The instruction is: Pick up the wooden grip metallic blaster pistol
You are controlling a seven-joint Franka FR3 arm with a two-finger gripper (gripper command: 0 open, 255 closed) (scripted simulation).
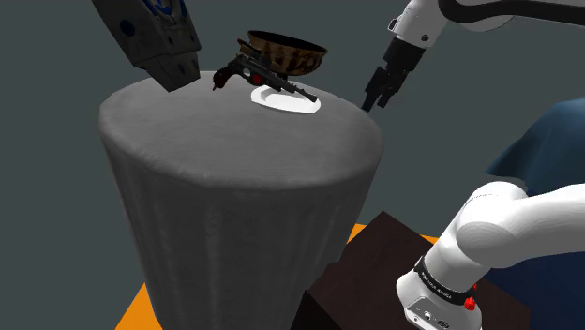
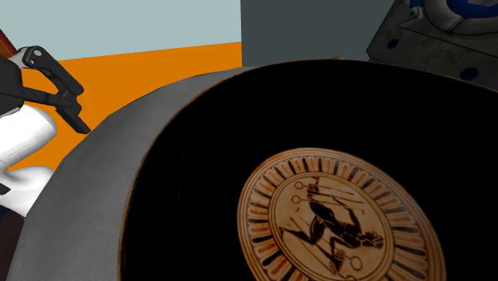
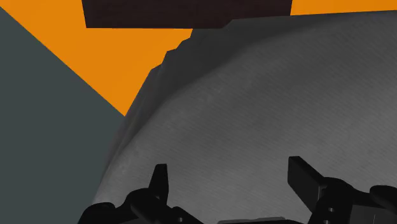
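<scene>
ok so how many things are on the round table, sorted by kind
pistol: 1
white plate: 1
painted bowl: 1
grey box: 1
total: 4

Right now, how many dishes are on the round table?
2: a white plate beneath the pistol, and a patterned bowl right behind it. Others could be hidden behind the bowl.

No legible text, small marking on arm base (image 1: pixel 439 284) unreadable
</scene>
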